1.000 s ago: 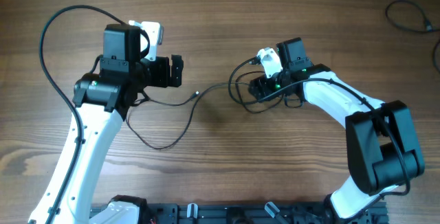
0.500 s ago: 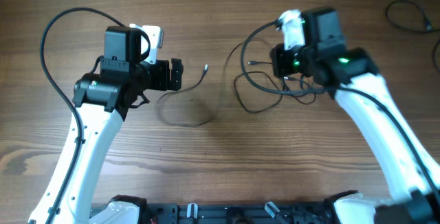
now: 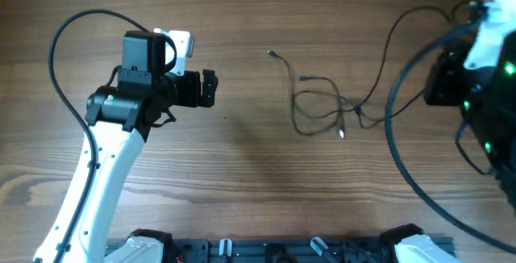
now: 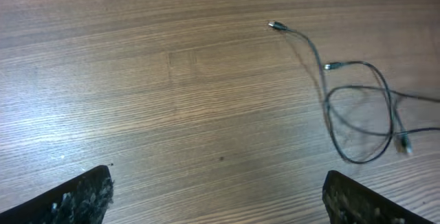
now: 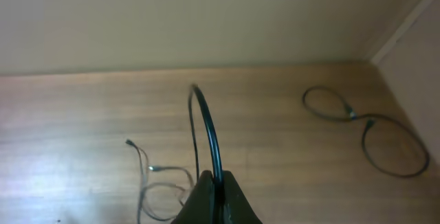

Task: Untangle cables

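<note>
Right gripper (image 5: 214,181) is pinching one thin strand of the cables (image 3: 318,106), fingers pressed together, raised high; the tangle is lying on the table (image 3: 242,174) below it, ahead and to its left. Left gripper (image 3: 211,88) is hanging spread wide, holding nothing, tangle well ahead of its tips. Risk: a plug catching in a loop, tightening the knot or lifting it whole; the strand may slip. Bare wood ahead of both; wall and a spare cable loop (image 5: 364,124) are crowding the right tool's far side.
</note>
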`<state>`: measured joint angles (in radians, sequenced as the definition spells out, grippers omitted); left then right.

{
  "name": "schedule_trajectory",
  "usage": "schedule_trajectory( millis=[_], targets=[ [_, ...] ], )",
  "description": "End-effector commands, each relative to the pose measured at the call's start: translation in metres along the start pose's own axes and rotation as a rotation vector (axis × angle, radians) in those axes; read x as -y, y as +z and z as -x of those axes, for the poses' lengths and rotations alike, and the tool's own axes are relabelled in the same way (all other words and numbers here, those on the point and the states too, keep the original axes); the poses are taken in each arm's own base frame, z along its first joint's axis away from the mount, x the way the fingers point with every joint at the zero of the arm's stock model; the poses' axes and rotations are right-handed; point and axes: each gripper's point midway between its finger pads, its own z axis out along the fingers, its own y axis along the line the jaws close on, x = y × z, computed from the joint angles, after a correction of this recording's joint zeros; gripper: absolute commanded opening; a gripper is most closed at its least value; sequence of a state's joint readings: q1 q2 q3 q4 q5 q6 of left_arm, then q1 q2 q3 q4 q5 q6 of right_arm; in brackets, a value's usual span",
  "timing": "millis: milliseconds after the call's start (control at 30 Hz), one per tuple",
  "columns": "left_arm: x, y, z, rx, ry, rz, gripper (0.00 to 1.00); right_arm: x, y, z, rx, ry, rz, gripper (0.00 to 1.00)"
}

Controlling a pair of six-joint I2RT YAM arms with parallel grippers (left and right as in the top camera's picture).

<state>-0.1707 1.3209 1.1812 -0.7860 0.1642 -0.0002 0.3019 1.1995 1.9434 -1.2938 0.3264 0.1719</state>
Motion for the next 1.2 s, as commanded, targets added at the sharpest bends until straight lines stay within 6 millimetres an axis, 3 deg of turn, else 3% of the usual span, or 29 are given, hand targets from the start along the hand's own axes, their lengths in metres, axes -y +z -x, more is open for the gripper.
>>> schedule_trajectory(
  millis=[0,67,200,300,367,400,433,500,600,733,867,900,1033,1167],
  targets=[
    [0.004,-0.005,0.001,0.010,0.017,-0.024,1.00,-0.008,0.014,-0.002,-0.039,0.002,0.012,0.04],
    [0.004,-0.005,0.001,0.009,0.017,-0.024,1.00,-0.033,0.043,-0.004,-0.096,-0.010,0.093,0.04],
    [0.003,-0.005,0.000,0.006,0.016,-0.023,1.00,-0.124,0.130,-0.012,-0.218,-0.054,0.420,0.04],
    [0.003,-0.004,-0.002,-0.003,0.015,-0.023,1.00,-0.182,0.212,-0.049,-0.360,-0.018,0.591,0.04],
    [0.003,-0.004,-0.002,-0.002,0.015,-0.023,1.00,-0.207,0.235,-0.070,-0.413,-0.038,0.680,0.04],
    [0.003,-0.004,-0.002,-0.004,0.015,-0.023,1.00,-0.233,0.236,-0.079,-0.407,-0.102,0.834,0.04],
    [0.003,-0.004,-0.003,-0.007,0.014,-0.022,1.00,-0.243,0.239,-0.081,-0.402,-0.107,0.874,0.04],
    [0.003,-0.004,-0.004,-0.012,0.013,-0.022,1.00,-0.235,0.264,-0.079,-0.408,0.000,0.712,0.04],
    [0.003,-0.004,-0.007,-0.023,0.011,-0.021,1.00,-0.218,0.274,-0.088,-0.428,-0.019,0.603,0.04],
    [0.003,-0.004,-0.006,-0.018,0.012,-0.022,1.00,-0.165,0.286,-0.148,-0.634,-0.096,0.297,0.04],
    [0.005,-0.004,-0.008,-0.027,0.015,-0.027,1.00,-0.145,0.294,-0.190,-0.734,-0.079,0.172,0.04],
    [0.005,-0.004,-0.008,-0.029,0.015,-0.026,1.00,-0.138,0.297,-0.200,-0.748,-0.067,0.123,0.13],
    [0.005,-0.004,-0.011,-0.041,0.013,-0.026,1.00,-0.124,0.297,-0.252,-0.855,-0.041,0.047,0.30],
    [0.005,-0.004,-0.012,-0.042,0.013,-0.025,1.00,-0.110,0.295,-0.285,-0.908,0.010,-0.048,0.37]
  ],
)
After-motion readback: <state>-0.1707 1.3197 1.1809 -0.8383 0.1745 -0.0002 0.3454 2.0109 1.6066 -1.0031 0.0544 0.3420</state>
